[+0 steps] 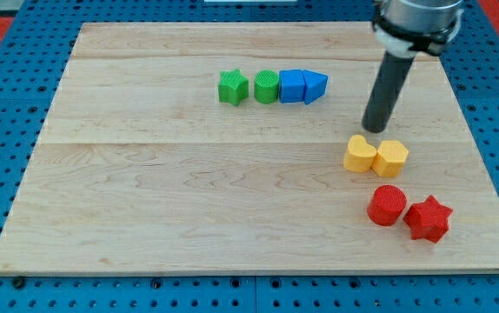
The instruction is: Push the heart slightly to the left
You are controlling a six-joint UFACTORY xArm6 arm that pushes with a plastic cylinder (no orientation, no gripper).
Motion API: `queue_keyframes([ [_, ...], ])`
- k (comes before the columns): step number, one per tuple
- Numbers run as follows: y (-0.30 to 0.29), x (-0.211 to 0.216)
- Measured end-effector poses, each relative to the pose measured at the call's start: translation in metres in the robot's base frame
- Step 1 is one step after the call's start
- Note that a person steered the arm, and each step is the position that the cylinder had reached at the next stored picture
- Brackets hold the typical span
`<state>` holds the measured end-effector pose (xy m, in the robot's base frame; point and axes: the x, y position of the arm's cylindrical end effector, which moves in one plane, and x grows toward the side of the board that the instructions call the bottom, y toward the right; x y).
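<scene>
yellow heart (360,154) sitting touching yellow hexagon (392,157) on its right | my tip (374,129) hovering just above both, apart | no fingers, nothing being grasped

Light was bright and even. The surface (189,200) showed only soft, faint shadows, no glare. Focus stayed sharp throughout.

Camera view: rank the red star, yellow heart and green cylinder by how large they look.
1. red star, largest, though it is nearest the view's bottom, so nearness may inflate it.
2. yellow heart.
3. green cylinder, smallest, farthest up the view.
</scene>
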<state>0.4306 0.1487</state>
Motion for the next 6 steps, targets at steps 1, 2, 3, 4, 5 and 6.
queue_keyframes([
  [1,-0.021,0.01],
  [2,-0.035,0.014],
  [3,-0.043,0.023],
  [4,-0.07,0.026],
  [5,-0.087,0.076],
  [6,-0.023,0.146],
])
